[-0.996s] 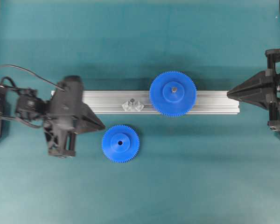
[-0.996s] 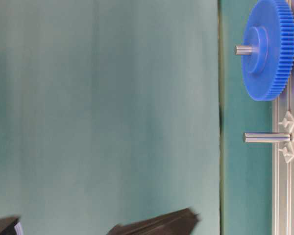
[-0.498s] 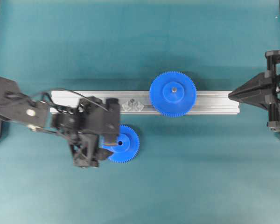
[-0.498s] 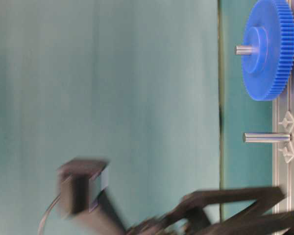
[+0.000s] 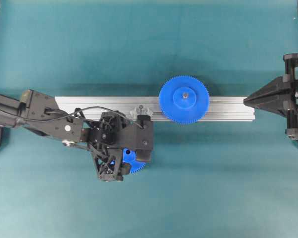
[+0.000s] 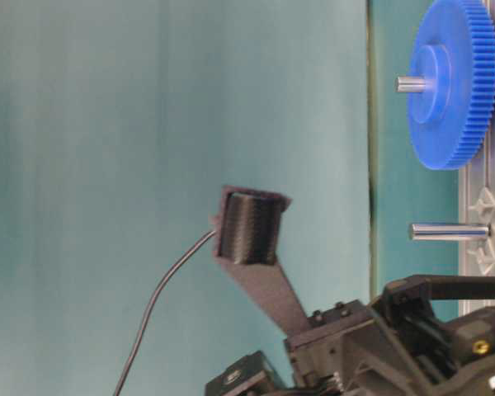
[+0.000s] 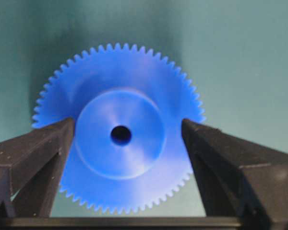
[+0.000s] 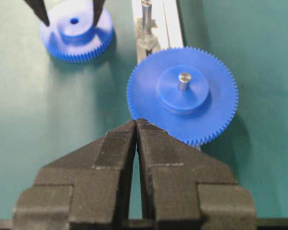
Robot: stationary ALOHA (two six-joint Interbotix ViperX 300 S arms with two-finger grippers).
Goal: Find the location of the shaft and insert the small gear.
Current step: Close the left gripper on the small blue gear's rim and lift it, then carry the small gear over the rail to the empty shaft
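The small gear [image 7: 121, 163], blue with a raised hub and a dark centre hole, lies flat on the teal mat in front of the rail. My left gripper [image 7: 128, 125] hangs over it, open, with one finger on each side of the hub. From overhead only a blue sliver of the small gear [image 5: 134, 166] shows under the left gripper [image 5: 125, 152]. The shaft [image 5: 140, 107] stands bare on the rail on its silvery bracket, also clear in the table-level view as the shaft [image 6: 450, 232]. My right gripper [image 8: 136, 122] is shut and empty at the rail's right end.
The aluminium rail [image 5: 89, 106] runs across the middle. The larger blue gear [image 5: 184, 99] sits on its own pin, right of the shaft. My left arm lies over the rail's left part. The right gripper [image 5: 246, 100] points at the rail's right end.
My left arm has swung right from beside the rail's left end to over the small gear, and its jaws have opened. The right gripper, both gears and the shaft have not moved.
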